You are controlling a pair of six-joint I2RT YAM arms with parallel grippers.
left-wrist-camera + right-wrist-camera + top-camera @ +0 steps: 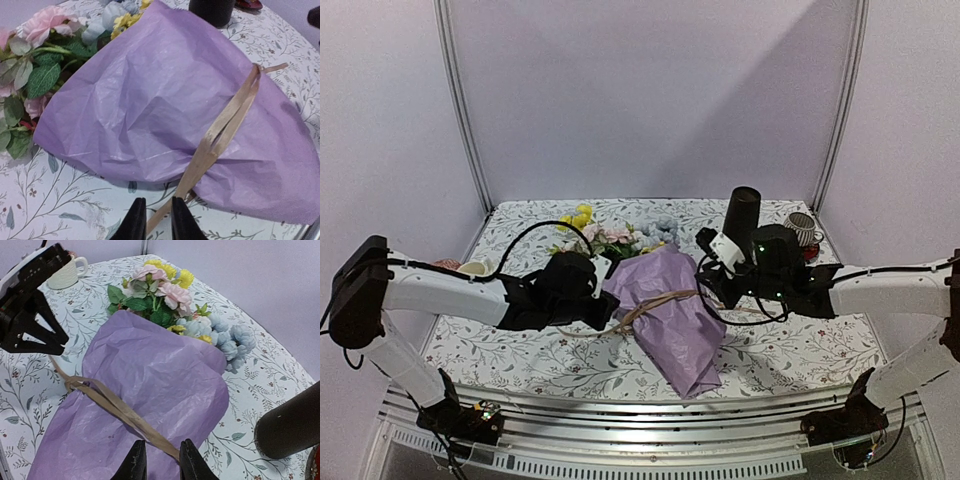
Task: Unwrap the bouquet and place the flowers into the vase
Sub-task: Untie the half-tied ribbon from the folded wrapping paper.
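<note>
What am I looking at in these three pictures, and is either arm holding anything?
Two white robot arms are bolted side by side at the near edge. The overhead picture looks down from behind them. The other two come from a camera on each wrist, so each shows its own black fingers at the bottom. On the flower-printed tablecloth lies a cone-shaped bouquet in crinkled purple paper, tied with tan raffia string, with pink, yellow and pale blue flowers poking out. Nearby stands a tall black cylindrical vase. The left gripper and right gripper each hover above the raffia; neither is holding anything.
</note>
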